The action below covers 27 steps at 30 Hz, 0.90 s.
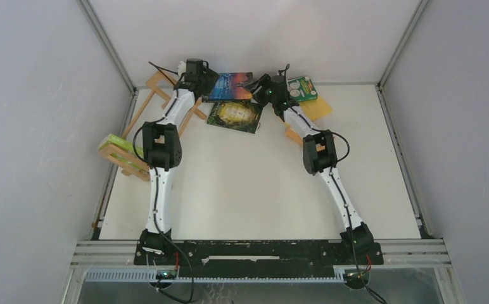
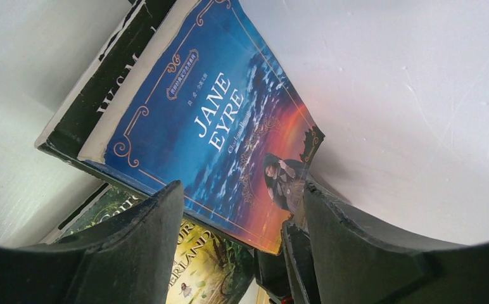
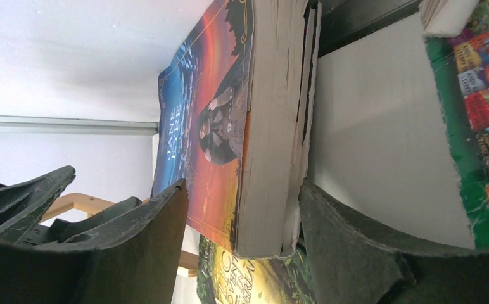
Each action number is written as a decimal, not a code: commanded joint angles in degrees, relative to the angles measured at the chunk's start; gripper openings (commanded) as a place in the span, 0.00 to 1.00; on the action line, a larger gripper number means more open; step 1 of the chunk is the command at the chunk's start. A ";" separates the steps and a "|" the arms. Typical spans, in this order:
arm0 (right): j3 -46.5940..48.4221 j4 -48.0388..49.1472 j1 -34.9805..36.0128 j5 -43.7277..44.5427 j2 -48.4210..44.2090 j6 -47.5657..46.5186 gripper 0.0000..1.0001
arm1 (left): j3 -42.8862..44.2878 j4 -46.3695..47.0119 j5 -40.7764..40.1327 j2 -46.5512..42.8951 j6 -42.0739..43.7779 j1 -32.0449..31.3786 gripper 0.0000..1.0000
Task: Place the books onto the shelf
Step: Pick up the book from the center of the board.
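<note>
Blue book (image 2: pixel 216 126) masks most of a black book (image 2: pixel 96 95); left claw (image 2: pixel 243 188) and right claw (image 3: pixel 243 187) gape.

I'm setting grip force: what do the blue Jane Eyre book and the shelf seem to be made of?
The blue book looks like a paperback: a cream paper page block under a printed card cover with a slight sheen. The shelf looks like pale wood slats, matte and apparently unpainted.

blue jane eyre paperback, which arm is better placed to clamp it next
Right, probably. The blue Jane Eyre paperback has its page edge squarely between the open fingers of the right gripper. The left gripper has only a cover corner between its own.
</note>
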 commanded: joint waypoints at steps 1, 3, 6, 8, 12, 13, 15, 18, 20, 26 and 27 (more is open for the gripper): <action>3.22 0.51 0.66 -1.63 2.38 3.36 0.70 | 4.31 1.70 1.01 0.35 -0.93 0.63 0.73; 3.16 0.43 0.68 -2.15 2.44 3.75 0.69 | 4.28 1.66 1.00 0.35 -0.92 0.62 0.73; 3.21 0.79 0.86 -3.11 2.64 4.66 0.66 | 4.09 1.59 1.24 0.26 -0.90 0.70 0.73; 3.33 0.85 1.04 -3.41 2.79 5.36 0.61 | 4.07 1.57 1.35 0.13 -0.92 0.80 0.73; 3.34 0.82 1.21 -4.22 2.83 6.11 0.53 | 3.98 1.46 1.61 -0.08 -1.04 0.97 0.73; 3.34 0.84 1.16 -4.44 2.69 6.20 0.50 | 3.96 1.30 1.62 -0.15 -0.99 0.94 0.73; 3.21 0.80 1.00 -4.86 2.46 6.62 0.42 | 3.76 1.03 1.62 -0.38 -0.81 1.02 0.73; 2.02 2.15 0.77 -4.92 1.46 7.09 0.28 | 3.13 0.70 1.59 -0.83 -0.44 1.08 0.73; 0.65 3.06 0.42 -4.96 0.38 7.69 0.12 | 2.16 0.69 1.45 -1.41 -0.21 1.05 0.73; -4.45 5.91 -1.32 -6.06 -3.33 10.20 0.00 | 0.18 0.47 0.93 -3.15 0.49 1.06 0.73; -5.01 5.99 -1.46 -6.25 -3.97 10.10 0.00 | -0.14 0.51 0.84 -3.43 0.54 1.08 0.73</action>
